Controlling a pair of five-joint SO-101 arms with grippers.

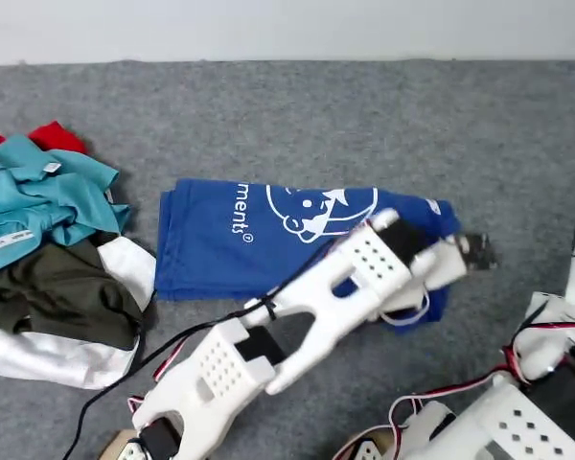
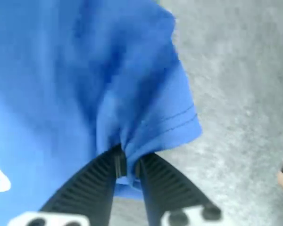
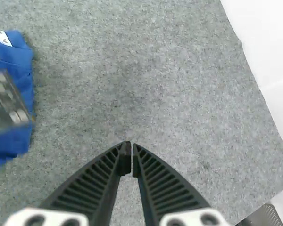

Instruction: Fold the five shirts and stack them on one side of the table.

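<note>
Left fingers [image 2: 92, 183]: closed together and clamped on a gathered fold at one edge of the blue shirt [image 2: 85, 84]. The pinched cloth bunches between the tips. The rest of the garment spreads ahead of the tips and off to one flank, and a stitched hem lies just beyond them.

Blue shirt [image 1: 240, 240]: partly folded and lying flat on the grey tabletop [image 1: 364, 105]. Its long axis runs from the clamped end away towards the pile of unfolded shirts [image 1: 48, 249]. The far end lies near that pile.

Right fingers [image 3: 99, 183]: closed together on nothing, over bare tabletop [image 3: 155, 84]. The clamped end of the blue shirt [image 3: 16, 56] lies forward of these tips and to one flank, apart from them.

Controlling relation: the left fingers hold one short end, and the shirt's full length extends beyond them. To close the next fold, the held end would probably be carried along the long axis, over the flat cloth. The left arm is the nearer arm and already has the shirt in its grasp.
</note>
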